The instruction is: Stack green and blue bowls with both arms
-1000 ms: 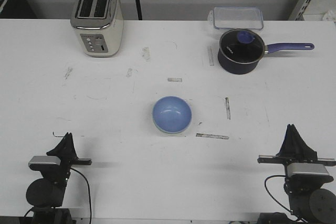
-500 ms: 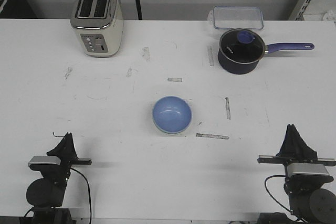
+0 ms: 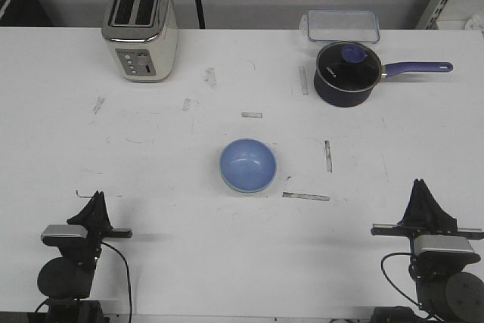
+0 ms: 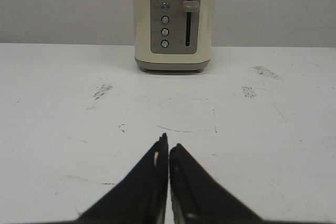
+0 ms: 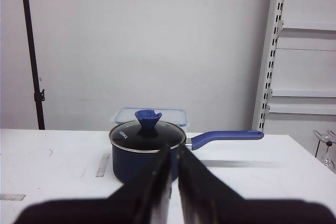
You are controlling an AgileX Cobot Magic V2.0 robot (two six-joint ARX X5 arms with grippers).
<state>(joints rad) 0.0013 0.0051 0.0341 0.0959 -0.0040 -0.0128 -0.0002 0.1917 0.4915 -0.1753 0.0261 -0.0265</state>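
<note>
The glossy light blue round bowl (image 3: 248,164) is seen near the middle of the white scuffed bench (image 3: 174,156), nested in a pale mint green bowl (image 3: 243,189) of which only a thin rim is visible beneath it. The stack lies well apart from both tools, forward of them and between them. The left black tool (image 3: 96,209) and the right black tool (image 3: 421,203) are held raised at the near edge, each pressed closed to a point and gripping nothing. A cream metal toaster (image 4: 174,20) is faced by the left tool, a dark navy lidded saucepan (image 5: 147,149) by the right.
</note>
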